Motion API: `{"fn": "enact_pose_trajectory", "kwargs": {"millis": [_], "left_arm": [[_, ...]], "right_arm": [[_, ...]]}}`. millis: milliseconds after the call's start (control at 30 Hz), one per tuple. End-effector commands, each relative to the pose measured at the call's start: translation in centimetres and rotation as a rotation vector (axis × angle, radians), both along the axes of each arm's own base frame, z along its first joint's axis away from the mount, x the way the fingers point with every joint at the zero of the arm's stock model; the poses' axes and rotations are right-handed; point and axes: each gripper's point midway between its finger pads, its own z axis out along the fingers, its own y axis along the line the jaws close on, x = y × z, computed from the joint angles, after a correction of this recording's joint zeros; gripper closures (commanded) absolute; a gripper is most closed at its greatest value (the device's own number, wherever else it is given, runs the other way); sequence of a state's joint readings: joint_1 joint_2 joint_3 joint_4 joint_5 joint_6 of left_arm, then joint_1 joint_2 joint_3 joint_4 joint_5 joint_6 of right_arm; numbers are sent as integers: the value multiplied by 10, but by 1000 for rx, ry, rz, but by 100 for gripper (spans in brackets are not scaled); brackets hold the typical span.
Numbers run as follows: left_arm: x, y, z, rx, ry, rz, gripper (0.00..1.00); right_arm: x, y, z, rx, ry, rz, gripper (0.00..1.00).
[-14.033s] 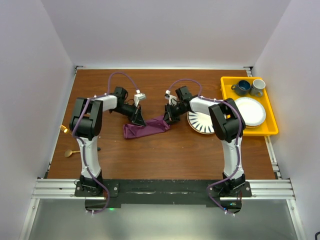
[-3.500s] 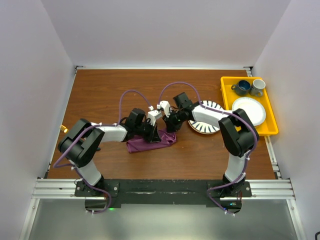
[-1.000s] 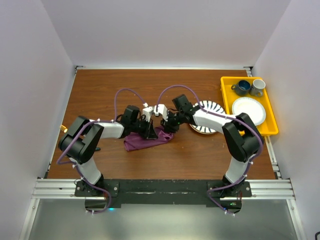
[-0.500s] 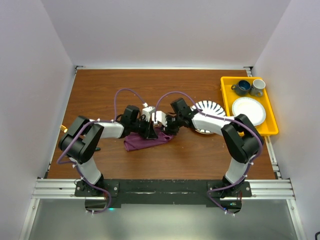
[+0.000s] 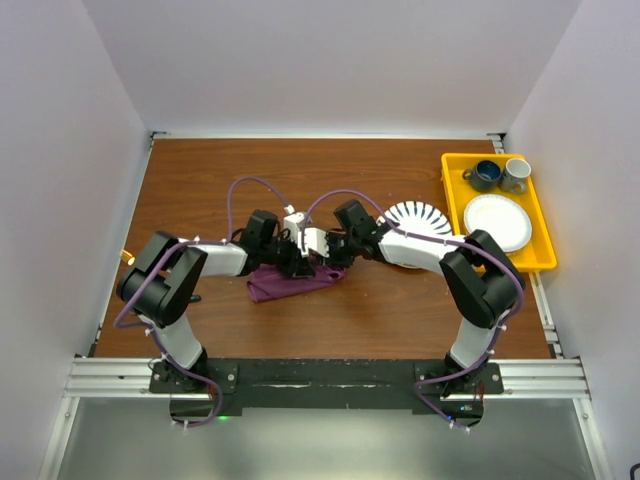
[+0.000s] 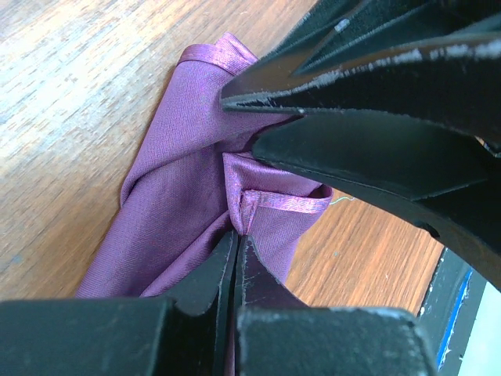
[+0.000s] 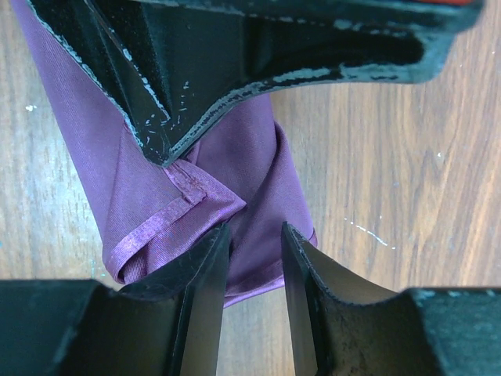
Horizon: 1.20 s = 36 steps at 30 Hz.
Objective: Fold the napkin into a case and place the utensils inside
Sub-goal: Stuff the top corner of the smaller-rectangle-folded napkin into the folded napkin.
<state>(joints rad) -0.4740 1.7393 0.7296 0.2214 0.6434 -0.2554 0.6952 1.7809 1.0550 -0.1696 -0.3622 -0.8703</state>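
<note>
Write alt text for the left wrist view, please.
The left gripper has its jaws pinched shut on a hemmed fold of the plum napkin, which lies rumpled on the wooden table. The right gripper, black, fills the upper right, close over the cloth.

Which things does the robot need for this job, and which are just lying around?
For the job: the napkin.
Just lying about: the gold utensil at far left, the striped plate, the yellow tray, the white plate, the blue cup, the grey mug.
</note>
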Motion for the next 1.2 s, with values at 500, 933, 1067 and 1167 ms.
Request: {"fn": "enact_pose_trajectory", "kwargs": {"millis": [500, 933, 1067, 1167], "left_arm": [[-5, 29, -34, 125, 78, 82, 100], [-4, 30, -34, 124, 82, 81, 100], [-4, 30, -34, 125, 82, 82, 100], [-4, 30, -35, 126, 83, 84, 100]], "right_arm": [[12, 11, -5, -53, -81, -17, 85], [28, 25, 43, 105, -107, -167, 100], [23, 28, 57, 151, -101, -164, 100], [19, 27, 61, 158, -101, -155, 100]]}}
